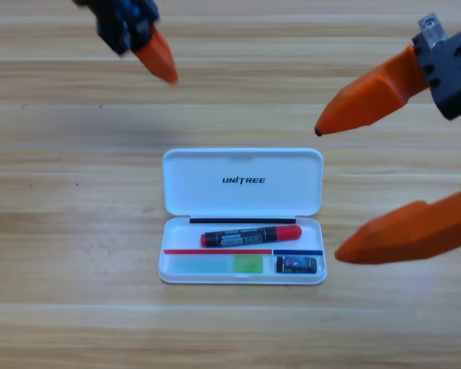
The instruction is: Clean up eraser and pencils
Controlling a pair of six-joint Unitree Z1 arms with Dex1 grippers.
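Eraser [300, 265] and both pencils already lie inside the open white case [243, 278] at the middle of the wooden surface [61, 231]: the eraser in the lower right compartment, the light green pencil [219, 265] in the lower left one, the black pencil with red ends [250, 236] in the long upper tray. By my judgement the gathering step is done — what remains is to fold down the lid [243, 182], which lies flat open behind the tray.

The right tool [326, 192], jaws spread wide and holding nothing, hovers just right of the case, and the left one would have to reach the lid's far edge and swing it forward. The left tool [165, 68] is moving at the upper left; I cannot tell how its jaws stand.

The lid reads "UNITREE" — the pencil's small print is not legible.
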